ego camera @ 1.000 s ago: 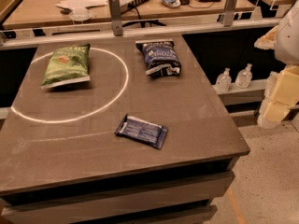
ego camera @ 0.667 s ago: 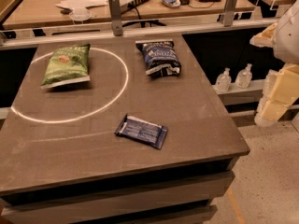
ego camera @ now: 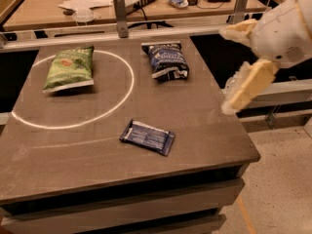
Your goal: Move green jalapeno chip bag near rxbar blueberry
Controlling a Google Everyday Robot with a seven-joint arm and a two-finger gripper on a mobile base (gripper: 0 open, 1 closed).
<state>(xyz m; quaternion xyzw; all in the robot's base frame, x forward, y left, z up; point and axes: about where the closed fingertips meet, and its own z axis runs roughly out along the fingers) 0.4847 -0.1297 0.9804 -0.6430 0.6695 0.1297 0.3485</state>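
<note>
Three items on the bench (ego camera: 204, 116), none shifted in the last second. Dark top with a white ring (ego camera: 132, 77) on it; cluttered desk (ego camera: 44, 11) behind, speckled floor (ego camera: 282, 179) to the right. Only change: the arm has swung in from the right edge. Its end effector (ego camera: 246, 84) now hangs off the bench's right side, holding none of them; it's open. Approach looks barely started. Green jalapeno chip bag (ego camera: 68, 67) lies far-left inside the ring. Dark blue chip bag (ego camera: 165, 60) far-centre. Rxbar blueberry (ego camera: 147, 136) front-centre, well apart from the green bag.

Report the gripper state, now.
Gripper: open, empty, beyond the right edge of the grey table, away from the puffy light-green chip bag.
</note>
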